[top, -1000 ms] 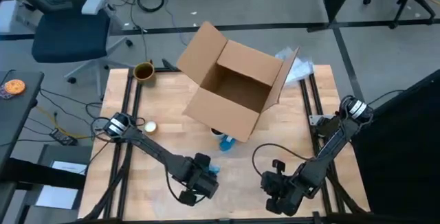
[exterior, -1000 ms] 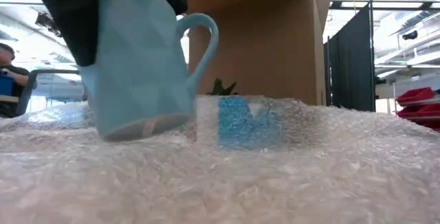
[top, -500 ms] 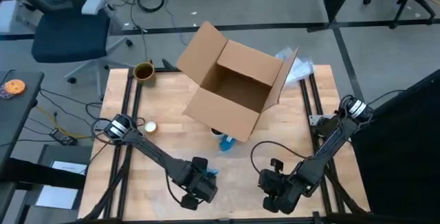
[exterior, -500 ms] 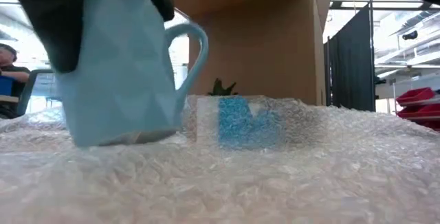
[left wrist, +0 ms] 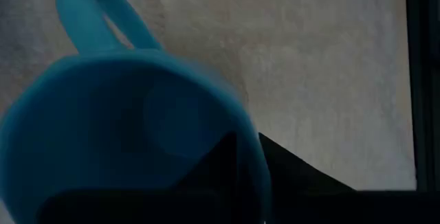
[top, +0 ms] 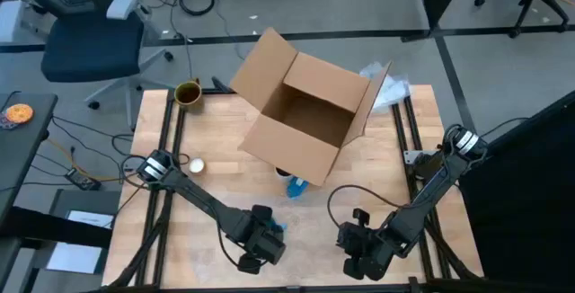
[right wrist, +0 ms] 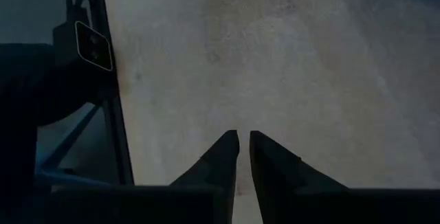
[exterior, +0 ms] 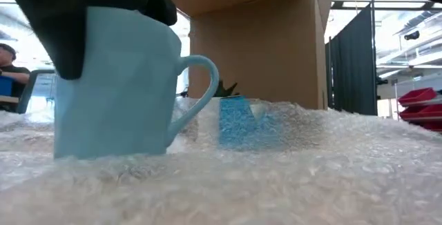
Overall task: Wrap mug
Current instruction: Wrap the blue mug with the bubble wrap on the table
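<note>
The left pincer (top: 260, 246) grips the blue mug (exterior: 114, 87) by its rim, the mug standing upright on the bubble wrap (exterior: 290, 177) at the near left of the surface (top: 216, 140). To the right, the right pincer (right wrist: 243, 157) hangs low over the wrap with its fingers nearly together, holding nothing, well apart from the mug.

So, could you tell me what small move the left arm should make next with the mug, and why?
Probably open the left gripper and lift clear. In the low view the light blue mug sits upright with its base on the bubble wrap, handle toward the cardboard box, so it looks placed. The right gripper, shut over the wrap, could then start folding.
</note>
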`<state>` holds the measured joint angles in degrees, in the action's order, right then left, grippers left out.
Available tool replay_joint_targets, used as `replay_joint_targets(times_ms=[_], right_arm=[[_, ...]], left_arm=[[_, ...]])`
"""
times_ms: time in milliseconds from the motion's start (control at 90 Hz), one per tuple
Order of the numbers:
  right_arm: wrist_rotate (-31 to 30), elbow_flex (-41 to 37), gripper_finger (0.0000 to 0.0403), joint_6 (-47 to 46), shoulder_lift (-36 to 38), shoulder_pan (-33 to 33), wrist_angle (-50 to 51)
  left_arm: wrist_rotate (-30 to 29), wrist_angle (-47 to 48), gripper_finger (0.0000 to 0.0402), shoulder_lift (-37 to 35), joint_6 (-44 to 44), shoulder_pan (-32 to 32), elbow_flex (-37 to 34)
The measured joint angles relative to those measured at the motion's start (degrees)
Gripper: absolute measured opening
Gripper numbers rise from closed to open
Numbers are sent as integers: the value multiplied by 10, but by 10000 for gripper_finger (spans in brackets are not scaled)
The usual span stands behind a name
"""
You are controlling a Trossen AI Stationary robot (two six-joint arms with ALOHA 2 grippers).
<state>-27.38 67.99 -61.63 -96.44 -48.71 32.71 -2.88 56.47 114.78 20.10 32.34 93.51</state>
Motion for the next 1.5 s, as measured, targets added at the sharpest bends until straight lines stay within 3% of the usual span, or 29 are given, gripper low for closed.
replay_joint_targets(times_ms=[189,500,633,800,1000,1100,1211,1311,1500], right_arm=[[9,0,21,0,0,-2,-1],[76,0,24,-47,0,14,48],[108,0,37,-68,0,20,150],[122,0,57,-130,0,21,291],[119,0,80,-112,0,27,357],[100,0,90,-85,0,39,366],[100,-19,99,-56,1,57,345],[136,-44,105,-36,1,77,322],[186,-82,116,-9,1,105,227]], left_arm=[[0,6,31,0,-5,-2,4],[-1,49,32,0,-19,-3,89],[-6,137,32,-1,-17,4,143],[-66,215,31,-1,11,27,179],[-139,256,31,-1,59,58,162],[-148,254,31,-1,73,72,136],[-143,257,31,-1,97,84,101],[-125,269,31,0,130,97,76],[-141,268,35,-1,187,134,44]])
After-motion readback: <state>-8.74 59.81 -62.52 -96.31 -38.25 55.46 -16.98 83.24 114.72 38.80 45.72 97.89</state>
